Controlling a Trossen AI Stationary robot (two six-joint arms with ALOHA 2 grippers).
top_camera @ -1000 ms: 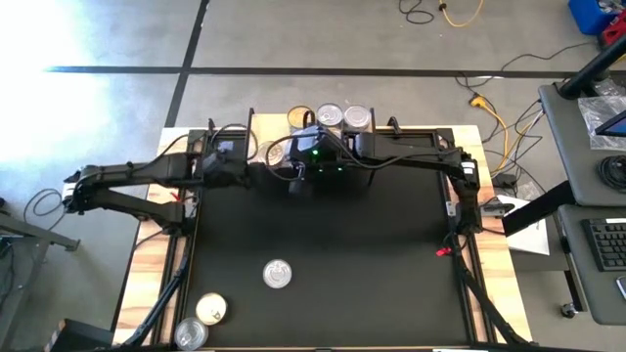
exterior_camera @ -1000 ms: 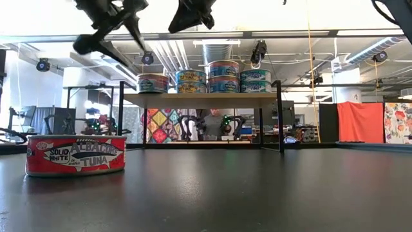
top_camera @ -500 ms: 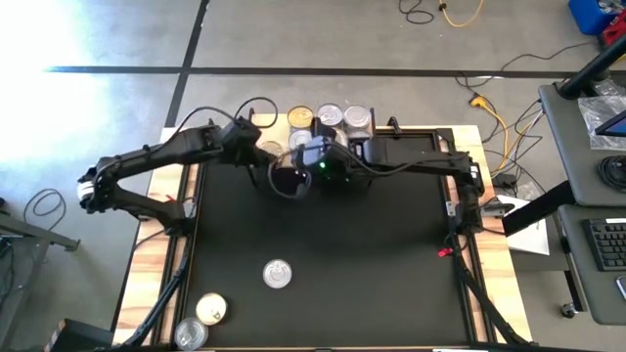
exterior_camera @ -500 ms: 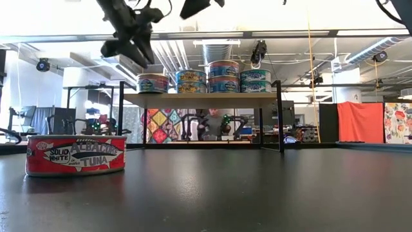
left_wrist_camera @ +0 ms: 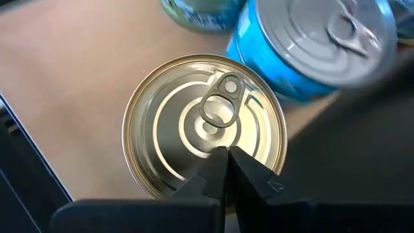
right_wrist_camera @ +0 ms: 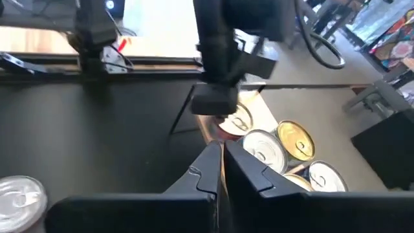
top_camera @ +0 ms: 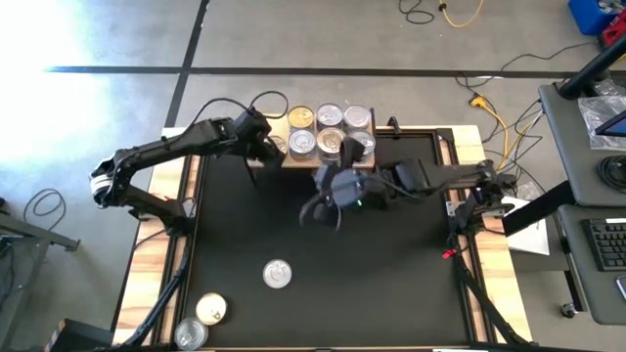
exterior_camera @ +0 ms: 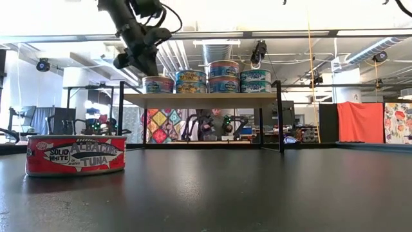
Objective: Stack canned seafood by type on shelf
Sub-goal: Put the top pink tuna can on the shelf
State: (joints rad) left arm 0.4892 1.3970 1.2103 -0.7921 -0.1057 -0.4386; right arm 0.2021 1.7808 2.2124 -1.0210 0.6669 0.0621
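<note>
1. Directly under the left gripper, at the shelf's left end, sat a silver-lidded can; the fingers were pressed together and held nothing, their tips over the can's near rim.
2. Beside that can, farther from the left gripper, stood a blue-labelled can, so the row of canned seafood apparently grouped like with like: in the low view the cans stood in stacks along the board.
3. The right gripper hung over the black table, off the shelf's front edge, its fingers likewise closed and empty; from it the shelf cans lay ahead, and a loose silver can lay behind it toward the table's front.
4. Two more cans rested at the front-left corner, well apart from both grippers.
5. Wide bare tabletop surrounded the right gripper, giving free room; the left gripper worked close to the shelf's left edge.
</note>
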